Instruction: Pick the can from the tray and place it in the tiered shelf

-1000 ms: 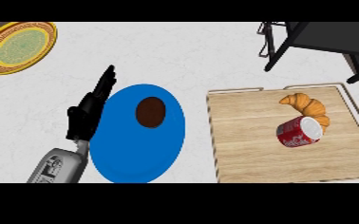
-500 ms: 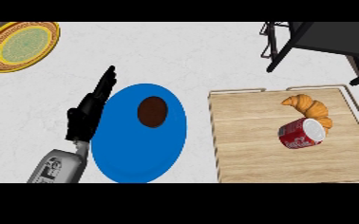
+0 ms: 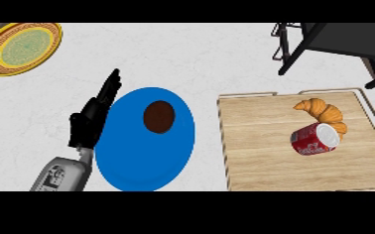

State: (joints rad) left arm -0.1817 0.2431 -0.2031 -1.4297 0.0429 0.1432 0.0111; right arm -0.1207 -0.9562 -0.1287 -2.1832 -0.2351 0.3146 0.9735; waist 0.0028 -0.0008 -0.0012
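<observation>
While the can (image 3: 316, 139) stands upright (red, silver-topped) on the tray (image 3: 256, 148) | left hand (image 3: 93, 116) straight-fingered, holding nothing

One view only, taken from head height and directed steeply down at the counter (image 3: 205, 54). The left forearm enters from the lower edge at the view's left. The wooden tray (image 3: 256, 148) is cut by the lower right edge; the tiered shelf (image 3: 322, 42) is cropped at upper right, and a yellow plate (image 3: 26, 47) at upper left. No second view overlaps.
</observation>
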